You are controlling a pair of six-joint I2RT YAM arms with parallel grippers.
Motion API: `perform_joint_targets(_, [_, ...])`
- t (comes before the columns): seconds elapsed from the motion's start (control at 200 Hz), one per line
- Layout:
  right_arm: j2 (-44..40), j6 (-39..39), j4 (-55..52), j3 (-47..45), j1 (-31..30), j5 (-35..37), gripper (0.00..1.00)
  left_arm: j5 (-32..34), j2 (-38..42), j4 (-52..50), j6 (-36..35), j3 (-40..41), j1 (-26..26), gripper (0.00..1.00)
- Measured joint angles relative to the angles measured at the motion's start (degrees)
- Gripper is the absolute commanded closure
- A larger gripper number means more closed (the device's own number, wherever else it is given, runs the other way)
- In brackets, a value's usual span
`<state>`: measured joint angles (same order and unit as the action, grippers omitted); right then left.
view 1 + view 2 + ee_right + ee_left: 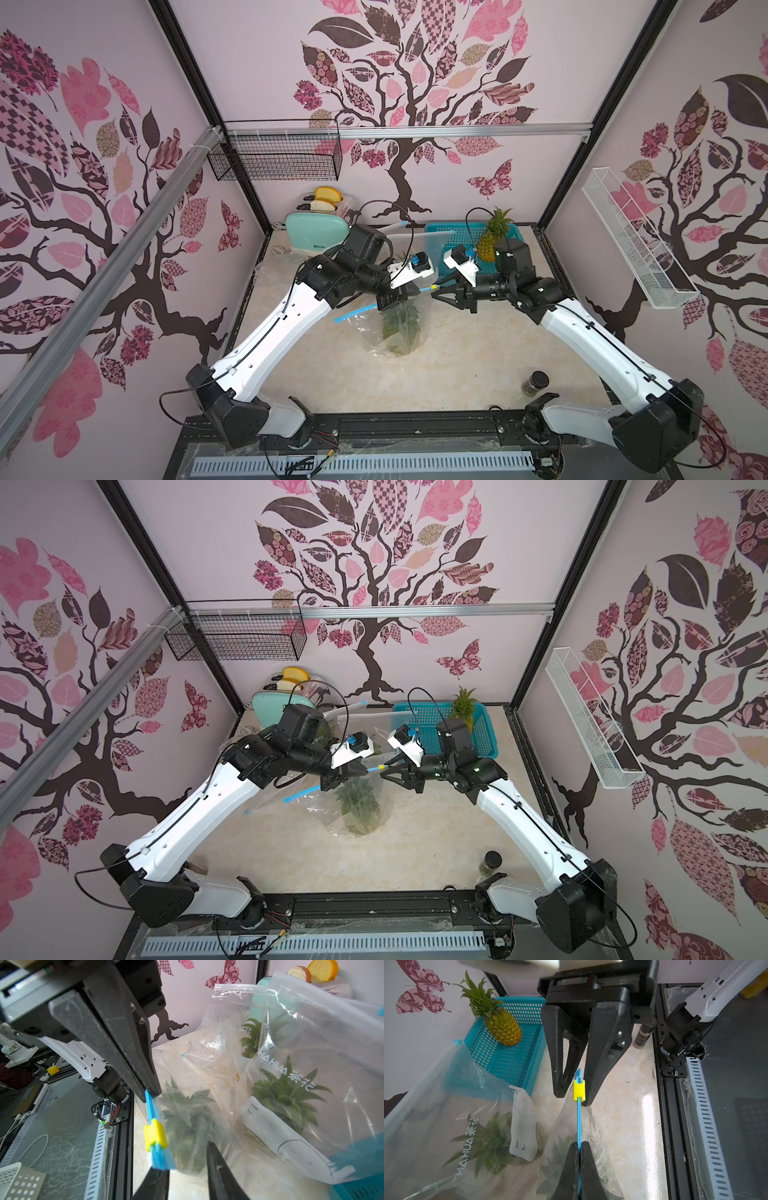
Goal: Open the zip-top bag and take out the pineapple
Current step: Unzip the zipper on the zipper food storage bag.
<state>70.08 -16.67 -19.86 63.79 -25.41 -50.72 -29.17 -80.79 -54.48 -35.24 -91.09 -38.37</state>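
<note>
A clear zip-top bag (376,332) (328,812) stands mid-table, and the pineapple (401,328) (187,1118) shows through it as green leaves. My left gripper (415,291) (579,1145) is shut on the bag's blue zip strip (579,1122). The strip's yellow slider (434,286) (579,1089) (155,1134) sits near its end. My right gripper (435,290) (574,1099) (185,1157) is open with its fingers on either side of the slider end. The strip's tip lies against one finger, and the other finger stands apart.
A teal basket (440,232) at the back right holds a loose pineapple (490,245). Behind the held bag lies a second clear bag (419,245) with leaves inside. A mint toaster (318,235) stands back left. A dark jar (536,382) stands front right.
</note>
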Motion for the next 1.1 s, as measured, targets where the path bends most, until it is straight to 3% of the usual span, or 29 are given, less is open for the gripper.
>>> perform_joint_targets(0.145, [0.02,1.22,2.32,0.00,-0.15,-1.36,0.91,0.13,0.00,-0.07,-0.09,0.02,0.07,1.00])
perform_joint_targets(0.285, [-0.17,2.51,3.63,-0.15,-0.20,-1.84,0.99,0.39,-0.13,0.22,0.83,-0.26,0.13,0.68])
perform_joint_targets(0.41, [-0.94,3.41,4.26,-0.90,-0.20,-1.84,1.00,-1.05,-1.51,1.22,1.66,-2.51,0.15,0.60])
perform_joint_targets(0.79, [-1.14,3.80,4.74,-1.27,-0.39,-1.53,1.00,-6.84,-6.56,4.74,5.70,-4.39,0.13,0.60])
perform_joint_targets(0.87, [-1.14,3.80,4.98,-1.31,-0.39,-1.53,1.00,-7.41,-7.15,4.79,6.23,-4.39,0.13,0.65])
perform_joint_targets(1.0, [-1.14,3.80,5.20,-1.40,-0.39,-1.40,1.00,-8.24,-7.34,4.90,7.15,-4.46,0.13,0.85])
perform_joint_targets(1.1, [-1.25,3.80,5.29,-1.57,-0.28,-0.83,1.00,-8.52,-7.37,5.01,6.93,-4.81,0.20,0.85])
